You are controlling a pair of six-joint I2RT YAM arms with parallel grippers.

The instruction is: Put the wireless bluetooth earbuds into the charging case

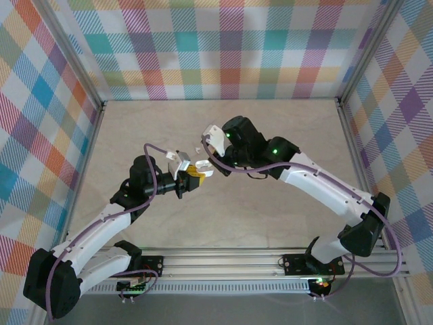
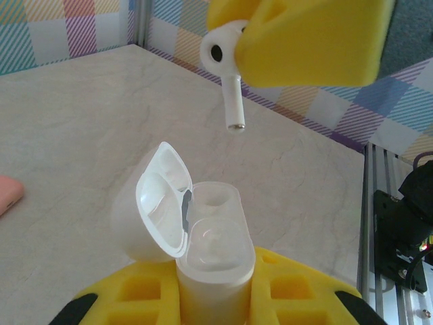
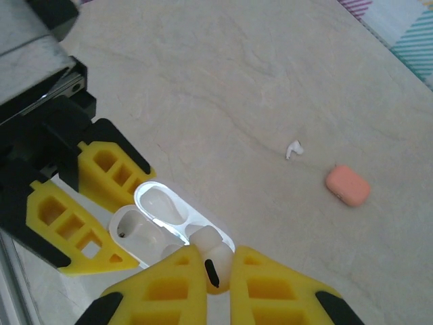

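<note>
Clamping open charging case (image 2: 211, 244) upright in left tool (image 2: 213, 296); pinching 1 white earbud (image 2: 226, 64) stem-down in right tool (image 3: 211, 277), aiming for socket (image 2: 215, 198).

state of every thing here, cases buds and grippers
white charging case: lid open, held upright in the left gripper
held white earbud: pinched stem down above the case, not in yet
loose white earbud: lying on the table
pink case: closed, on the table
left gripper: shut on the white charging case
right gripper: shut on the held white earbud
</note>
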